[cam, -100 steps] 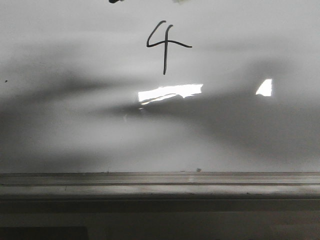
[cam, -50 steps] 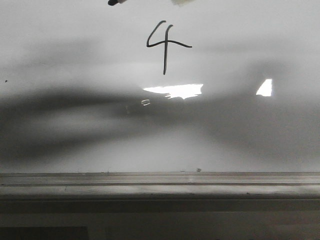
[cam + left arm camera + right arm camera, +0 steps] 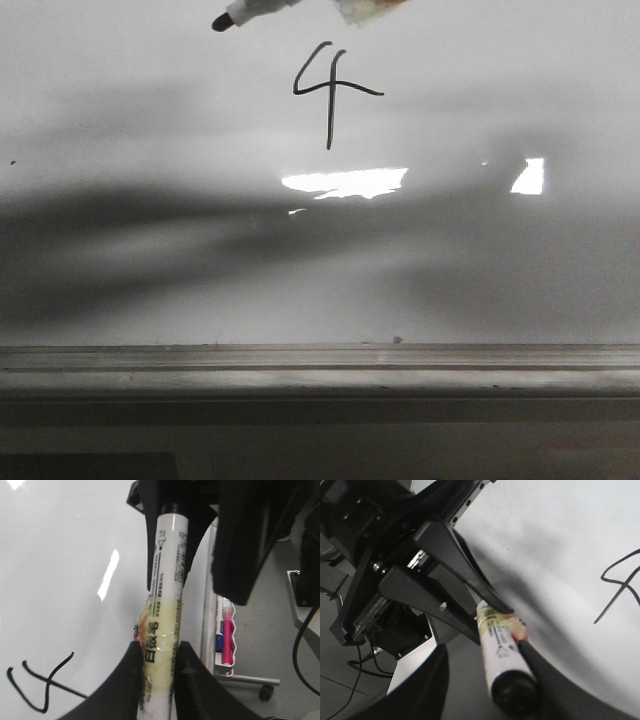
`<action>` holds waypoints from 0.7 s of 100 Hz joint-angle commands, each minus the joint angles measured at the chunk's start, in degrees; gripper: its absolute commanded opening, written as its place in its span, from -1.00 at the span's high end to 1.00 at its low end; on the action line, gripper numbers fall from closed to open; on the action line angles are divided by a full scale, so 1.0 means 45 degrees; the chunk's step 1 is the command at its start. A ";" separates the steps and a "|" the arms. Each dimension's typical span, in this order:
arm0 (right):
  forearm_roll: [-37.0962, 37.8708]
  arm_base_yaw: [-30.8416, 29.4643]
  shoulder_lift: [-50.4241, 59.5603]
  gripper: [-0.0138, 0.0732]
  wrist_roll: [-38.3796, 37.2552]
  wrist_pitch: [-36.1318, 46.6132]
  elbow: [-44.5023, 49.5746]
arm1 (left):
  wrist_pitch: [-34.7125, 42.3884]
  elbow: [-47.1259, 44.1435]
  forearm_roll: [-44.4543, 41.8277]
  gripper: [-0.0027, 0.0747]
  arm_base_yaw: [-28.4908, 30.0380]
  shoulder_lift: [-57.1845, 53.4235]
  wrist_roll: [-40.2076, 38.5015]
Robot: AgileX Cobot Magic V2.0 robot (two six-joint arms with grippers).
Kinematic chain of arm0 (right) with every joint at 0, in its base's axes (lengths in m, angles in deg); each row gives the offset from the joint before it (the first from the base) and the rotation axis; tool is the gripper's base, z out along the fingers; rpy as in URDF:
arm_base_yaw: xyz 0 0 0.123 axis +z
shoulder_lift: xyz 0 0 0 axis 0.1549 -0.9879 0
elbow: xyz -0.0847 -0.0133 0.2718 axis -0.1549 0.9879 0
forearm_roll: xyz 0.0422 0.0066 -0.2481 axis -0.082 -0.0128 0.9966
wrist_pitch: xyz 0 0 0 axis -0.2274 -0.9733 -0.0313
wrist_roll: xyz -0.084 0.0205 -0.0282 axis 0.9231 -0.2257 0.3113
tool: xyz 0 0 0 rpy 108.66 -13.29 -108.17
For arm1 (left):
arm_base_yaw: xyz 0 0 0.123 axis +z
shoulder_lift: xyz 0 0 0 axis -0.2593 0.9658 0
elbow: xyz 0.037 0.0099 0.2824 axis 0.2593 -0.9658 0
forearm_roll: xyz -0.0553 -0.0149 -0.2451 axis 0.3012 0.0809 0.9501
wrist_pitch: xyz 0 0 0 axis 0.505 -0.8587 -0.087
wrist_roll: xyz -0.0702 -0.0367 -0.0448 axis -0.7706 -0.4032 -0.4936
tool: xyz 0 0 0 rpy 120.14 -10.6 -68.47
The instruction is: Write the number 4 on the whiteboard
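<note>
The number 4 (image 3: 330, 92) is drawn in thin black line on the upper middle of the whiteboard (image 3: 120, 80). It also shows in the left wrist view (image 3: 40, 685) and the right wrist view (image 3: 620, 580). My left gripper (image 3: 159, 645) is shut on a white marker (image 3: 167, 580) wrapped in yellowish tape. My right gripper (image 3: 481, 645) is open, with its fingers on either side of the marker's black rear end (image 3: 512, 692). In the front view the marker's black tip (image 3: 222, 21) and part of its white body and yellowish tape show at the top edge, the tip up and left of the 4.
A grey metal strip (image 3: 320, 375) runs along the board's lower edge. Bright light reflections (image 3: 345, 182) lie below the 4. A small tray with a pink and a blue marker (image 3: 225, 640) hangs beside the board's frame. The stand's foot and cables are on the floor.
The marker's tip has come further down into the front view from the top edge. The arms' shadows on the board have shifted. The 4 is unchanged.
</note>
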 commanded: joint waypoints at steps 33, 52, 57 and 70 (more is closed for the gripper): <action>-0.0834 -0.1323 0.1528 -0.23 -0.0013 0.3094 -0.0302 | 0.6449 -0.3163 0.0845 0.98 0.1443 -0.4470 -0.4732; -0.1711 -0.1323 0.1485 -0.23 -0.0013 0.3577 0.0253 | 0.8299 -0.4764 0.4198 0.98 0.1416 -0.4818 -0.4732; -0.1768 -0.1323 0.1452 -0.23 -0.0013 0.3615 0.0378 | 0.8074 -0.4765 0.4277 0.98 0.1416 -0.4553 -0.4732; -0.1882 -0.1323 0.1452 -0.23 -0.0013 0.3626 0.0625 | 0.8519 -0.4688 0.5081 0.98 0.1416 -0.3694 -0.4732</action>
